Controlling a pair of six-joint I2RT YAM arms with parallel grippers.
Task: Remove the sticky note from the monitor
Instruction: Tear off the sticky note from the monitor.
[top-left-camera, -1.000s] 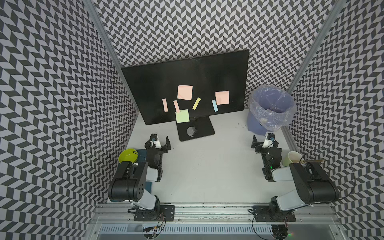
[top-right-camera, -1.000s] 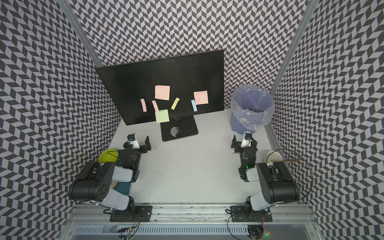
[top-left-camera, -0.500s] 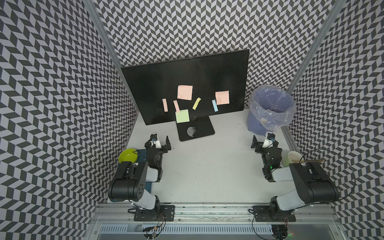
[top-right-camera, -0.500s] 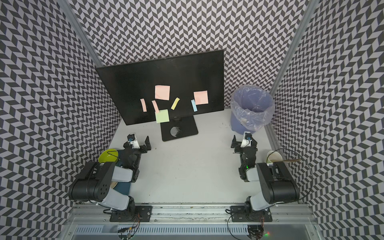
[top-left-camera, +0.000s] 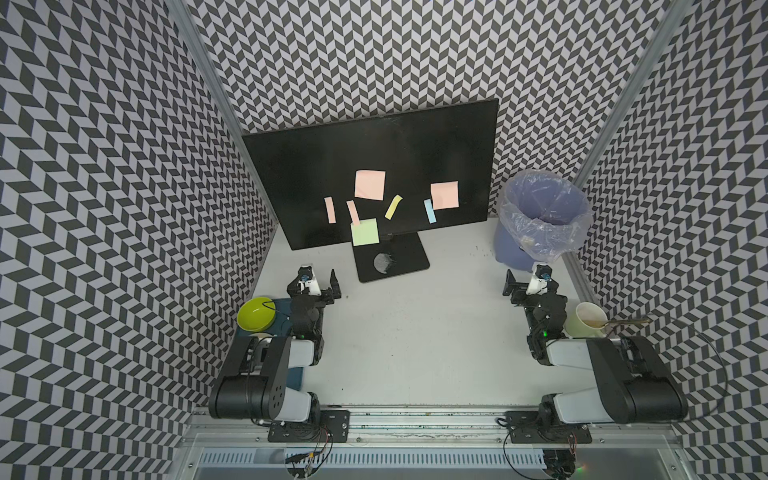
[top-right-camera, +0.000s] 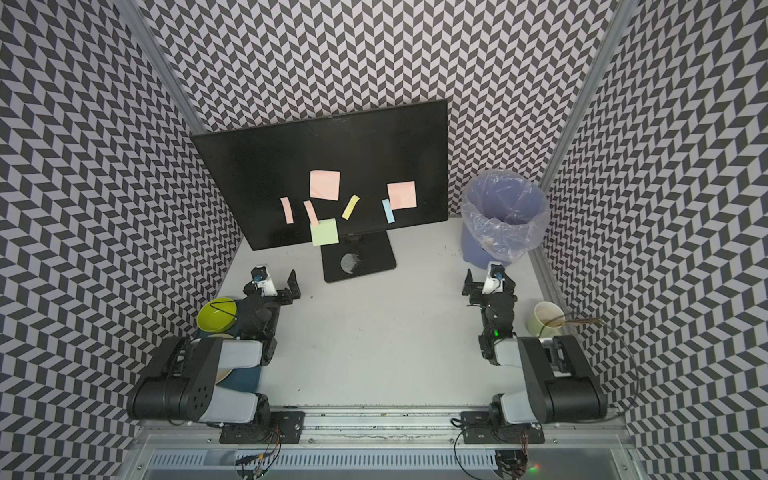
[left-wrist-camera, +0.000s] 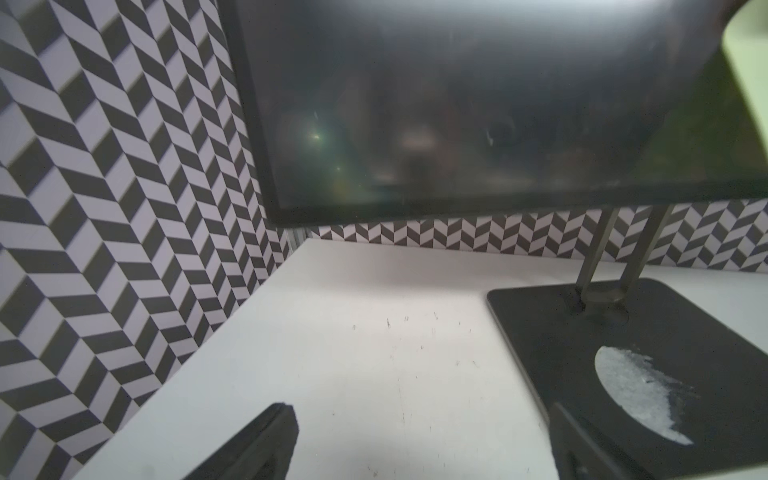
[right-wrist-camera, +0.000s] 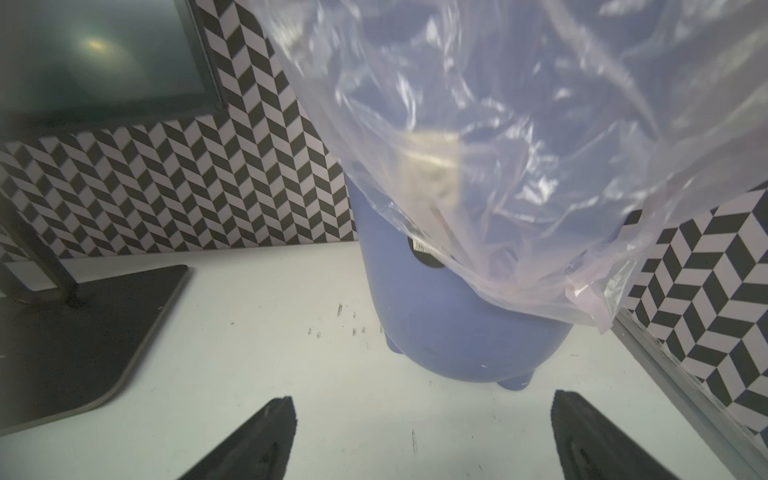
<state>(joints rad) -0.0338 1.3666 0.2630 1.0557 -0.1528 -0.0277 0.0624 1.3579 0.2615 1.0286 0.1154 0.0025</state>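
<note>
Label (right-wrist-camera: 423, 254) on bin (right-wrist-camera: 457, 332) near monitor (right-wrist-camera: 104, 54) is unreadably blurred.

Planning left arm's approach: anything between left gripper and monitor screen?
Only bare white table, seen in both top views and the left wrist view. The black base of the monitor sits beside that stretch, not in it.

White desk (top-left-camera: 415, 340), scuffed with dark specks. Standing on it: monitor base (top-left-camera: 405, 257) rear centre, blue bin (top-left-camera: 511, 251) rear right, pale cup (top-left-camera: 582, 328) right edge, dark blue mat (top-right-camera: 245, 379) left.
</note>
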